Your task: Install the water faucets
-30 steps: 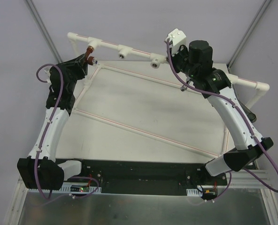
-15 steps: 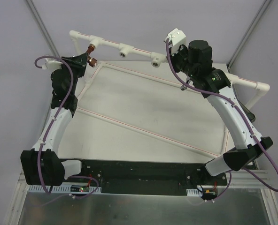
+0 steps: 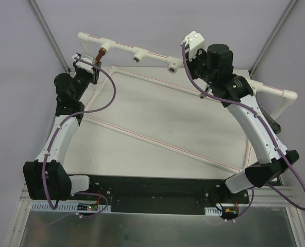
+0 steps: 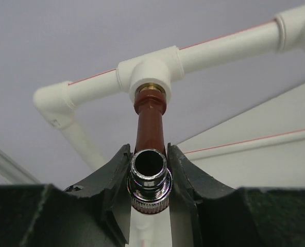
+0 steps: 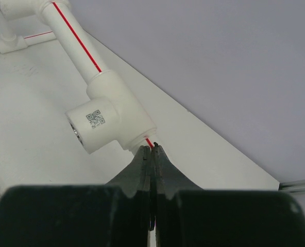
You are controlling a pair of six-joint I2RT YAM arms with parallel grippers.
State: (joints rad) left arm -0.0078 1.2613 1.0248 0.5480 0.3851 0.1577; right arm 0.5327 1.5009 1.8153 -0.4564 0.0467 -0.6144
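Observation:
My left gripper (image 3: 93, 68) (image 4: 150, 170) is shut on the reddish-brown faucet (image 3: 100, 54) (image 4: 149, 126) and grips it near its chrome end. The faucet's brass end sits at the socket of the leftmost white tee (image 3: 106, 47) (image 4: 151, 69) on the back pipe. My right gripper (image 3: 185, 55) (image 5: 151, 149) is shut with nothing between the fingers. Its tips rest against the pipe just right of the QR-marked tee (image 3: 170, 66) (image 5: 108, 121). The silver-grey faucet is not in view.
The white pipe frame (image 3: 147, 53) runs along the table's back and ends in elbows at the left (image 3: 82, 38) and right (image 3: 289, 96). A middle tee (image 3: 137, 55) has an open socket. A dark object (image 3: 274, 125) lies at the right edge.
My left gripper has turned almost in place at the reddish-brown faucet, whose brass end was already at the leftmost tee. The right arm has not moved.

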